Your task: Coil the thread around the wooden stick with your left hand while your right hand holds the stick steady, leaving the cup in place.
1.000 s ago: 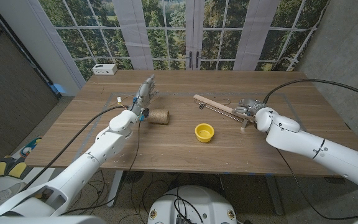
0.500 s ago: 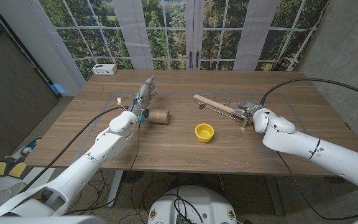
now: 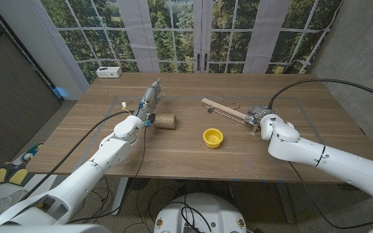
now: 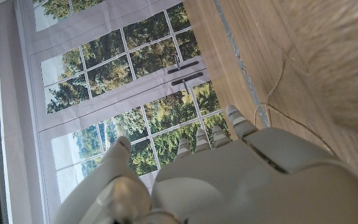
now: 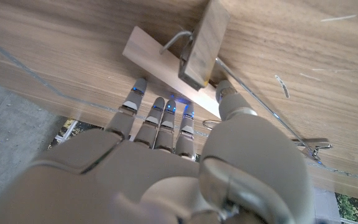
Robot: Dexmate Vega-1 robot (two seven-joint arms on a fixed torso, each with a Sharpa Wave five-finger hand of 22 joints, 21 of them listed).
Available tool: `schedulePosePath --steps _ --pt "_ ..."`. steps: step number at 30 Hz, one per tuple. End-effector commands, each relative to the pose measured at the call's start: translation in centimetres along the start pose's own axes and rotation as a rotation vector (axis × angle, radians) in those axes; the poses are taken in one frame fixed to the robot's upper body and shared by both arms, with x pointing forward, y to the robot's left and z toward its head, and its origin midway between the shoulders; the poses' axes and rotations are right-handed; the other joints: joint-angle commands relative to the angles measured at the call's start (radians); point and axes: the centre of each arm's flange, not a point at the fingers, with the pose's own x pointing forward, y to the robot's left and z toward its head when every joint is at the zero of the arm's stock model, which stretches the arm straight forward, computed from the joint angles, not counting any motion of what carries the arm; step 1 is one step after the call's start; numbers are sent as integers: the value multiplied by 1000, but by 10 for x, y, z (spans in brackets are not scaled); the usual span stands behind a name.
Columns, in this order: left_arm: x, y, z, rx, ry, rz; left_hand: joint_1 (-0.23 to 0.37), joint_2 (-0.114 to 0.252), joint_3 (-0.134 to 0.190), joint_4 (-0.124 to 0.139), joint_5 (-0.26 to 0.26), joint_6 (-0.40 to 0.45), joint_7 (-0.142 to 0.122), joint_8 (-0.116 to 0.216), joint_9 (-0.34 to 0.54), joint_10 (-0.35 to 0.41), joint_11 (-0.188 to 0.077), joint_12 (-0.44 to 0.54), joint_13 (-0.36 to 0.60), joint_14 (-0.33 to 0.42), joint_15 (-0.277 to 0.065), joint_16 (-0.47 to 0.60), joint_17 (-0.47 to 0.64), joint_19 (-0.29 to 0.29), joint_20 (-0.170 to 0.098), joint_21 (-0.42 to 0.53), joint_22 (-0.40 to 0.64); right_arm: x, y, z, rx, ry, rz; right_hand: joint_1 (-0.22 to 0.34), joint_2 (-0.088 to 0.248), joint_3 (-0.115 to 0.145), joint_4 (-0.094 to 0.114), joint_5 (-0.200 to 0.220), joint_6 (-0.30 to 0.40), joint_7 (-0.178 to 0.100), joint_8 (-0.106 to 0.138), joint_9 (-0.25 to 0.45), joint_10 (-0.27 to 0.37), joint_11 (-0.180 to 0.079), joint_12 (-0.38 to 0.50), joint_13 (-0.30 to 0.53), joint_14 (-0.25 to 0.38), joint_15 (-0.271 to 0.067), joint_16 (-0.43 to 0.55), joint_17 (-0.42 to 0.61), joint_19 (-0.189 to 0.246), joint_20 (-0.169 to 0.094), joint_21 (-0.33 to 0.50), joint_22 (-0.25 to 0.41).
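A wooden stick (image 3: 224, 109) lies at an angle on the table's far right of centre, with a small wooden block (image 5: 204, 43) and metal wire fittings on it. My right hand (image 3: 258, 114) is at the stick's right end; its fingers (image 5: 160, 118) are stretched out and spread against the stick's edge (image 5: 160, 62), gripping nothing. A spool of brown thread (image 3: 166, 121) lies left of centre, and a loose strand (image 4: 278, 93) runs over the wood. My left hand (image 3: 150, 98) stands just behind and left of the spool, fingers straight and empty. The yellow cup (image 3: 213, 137) sits between spool and stick, nearer the front.
A white box (image 3: 109, 71) stands at the table's far left corner. Tape marks (image 3: 123, 103) lie on the wood near my left hand. A metal clip (image 5: 312, 146) lies beside my right hand. Black cables trail from both arms.
My right arm has slid leftward, bringing the hand closer along the stick's right end. The left hand, spool and cup have not moved.
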Motion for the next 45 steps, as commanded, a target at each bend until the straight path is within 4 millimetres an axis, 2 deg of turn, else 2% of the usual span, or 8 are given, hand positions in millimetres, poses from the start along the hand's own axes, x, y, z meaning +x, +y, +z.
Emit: schedulePosePath --steps 1,4,9,13,19,25,31,45 --pt "-1 1 0 -2 -1 5 2 10 -5 -2 10 1 0 3 6 5 -2 -4 3 2 -2 -2 6 5 -3 6 3 0 2 7 -66 30 -59 75 30 16 0 -4 136 -23 30 5 120 -25 31 7 107 -80 56 24 46 -24 14 4" --pt "-1 2 0 1 -1 3 2 10 -5 -1 10 1 -1 3 6 4 -3 -4 3 2 -2 -2 6 5 -3 6 3 1 2 7 -80 36 -73 134 34 21 -5 -8 190 -33 35 5 185 -38 46 9 179 -111 102 46 77 -44 25 6" --pt "-1 2 0 -1 1 6 2 10 -5 -1 10 1 -1 3 6 4 -4 -4 3 3 -2 -2 6 5 -3 6 3 4 3 7 -100 53 -66 229 23 11 -8 -13 278 -48 40 5 297 -49 79 17 327 -153 209 104 149 -78 58 14" --pt "-1 3 0 -2 1 9 2 10 -6 -1 10 1 -1 2 6 4 -4 -4 3 3 -2 -2 6 5 -2 6 3 9 5 3 -102 66 -47 298 11 -5 -11 -13 350 -43 48 6 376 -58 107 23 400 -178 279 158 194 -107 87 22" --pt "-2 4 0 -1 6 7 3 10 -6 -1 10 0 -1 2 6 4 -5 -5 3 3 -2 -2 6 4 0 6 3 16 11 -6 -77 78 -28 407 12 -22 -8 -12 468 -33 65 12 492 -49 180 59 506 -189 367 249 219 -125 127 35" --pt "-1 4 2 4 7 2 3 11 -6 -1 10 -1 -2 2 6 4 -4 -5 3 4 -2 -2 6 4 1 6 3 18 16 -11 -54 70 -59 427 19 -51 10 -12 554 -10 92 23 597 -42 252 96 587 -181 424 316 220 -134 155 45" --pt "0 3 5 12 5 -1 3 11 -7 -1 10 -1 -2 2 6 4 -4 -5 3 4 -3 -2 6 5 1 6 3 14 20 -13 -41 37 -155 443 18 -62 9 -9 562 -8 94 27 613 -26 275 115 605 -179 449 352 222 -138 168 50" --pt "0 3 13 34 9 0 4 11 -7 -1 10 -1 -2 2 6 7 -5 -5 3 11 -1 0 6 8 2 7 3 -2 16 -18 36 -32 -399 456 24 -66 13 -3 563 -9 97 36 610 -28 292 137 597 -180 447 376 208 -134 176 54"
